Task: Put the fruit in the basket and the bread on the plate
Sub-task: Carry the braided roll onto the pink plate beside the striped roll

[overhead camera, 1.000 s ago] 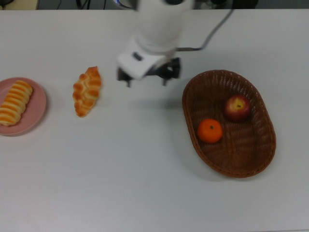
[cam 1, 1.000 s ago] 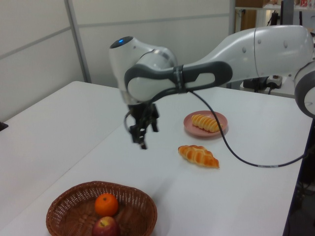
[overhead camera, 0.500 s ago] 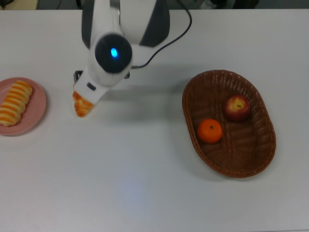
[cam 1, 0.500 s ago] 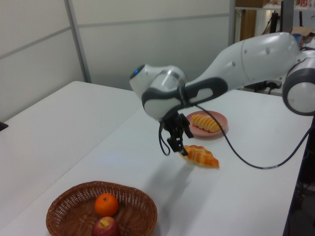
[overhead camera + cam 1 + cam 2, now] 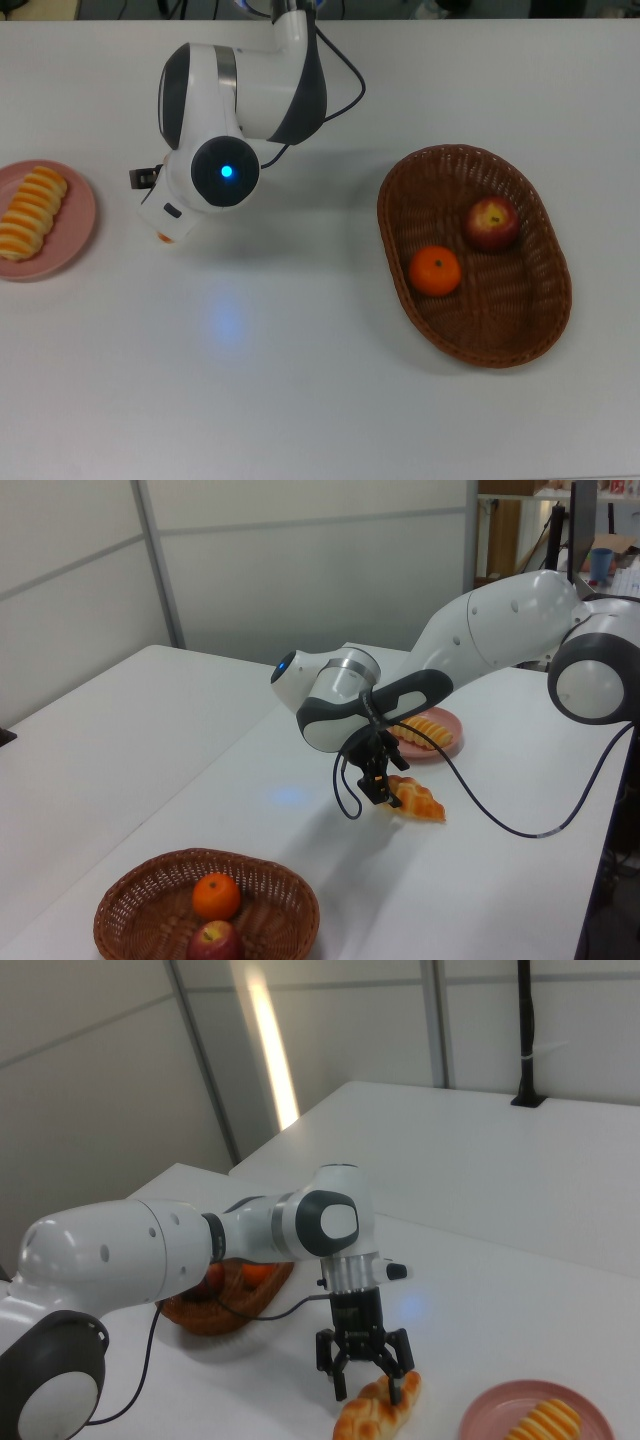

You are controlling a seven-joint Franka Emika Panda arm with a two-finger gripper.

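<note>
The twisted bread (image 5: 358,1419) lies on the white table, and my gripper (image 5: 369,1391) has come down over it, open, with one finger on either side of its upper end. In the left view the gripper (image 5: 383,786) sits at the left end of this bread (image 5: 418,802). From the top the arm hides all but an orange tip of the bread (image 5: 165,238). The ridged bread (image 5: 30,212) rests on the pink plate (image 5: 82,222). Both fruit, an apple (image 5: 491,222) and a mandarin (image 5: 435,270), lie in the brown wicker basket (image 5: 520,340).
The arm's black cable (image 5: 470,800) loops down over the table between the twisted bread and the plate (image 5: 447,719) in the left view. The plate sits a short way beyond the bread. The basket (image 5: 140,920) stands well apart, at the table's other end.
The arm swung from beside the basket toward the top view's left and went down over the twisted bread. Its open fingers now straddle the bread.
</note>
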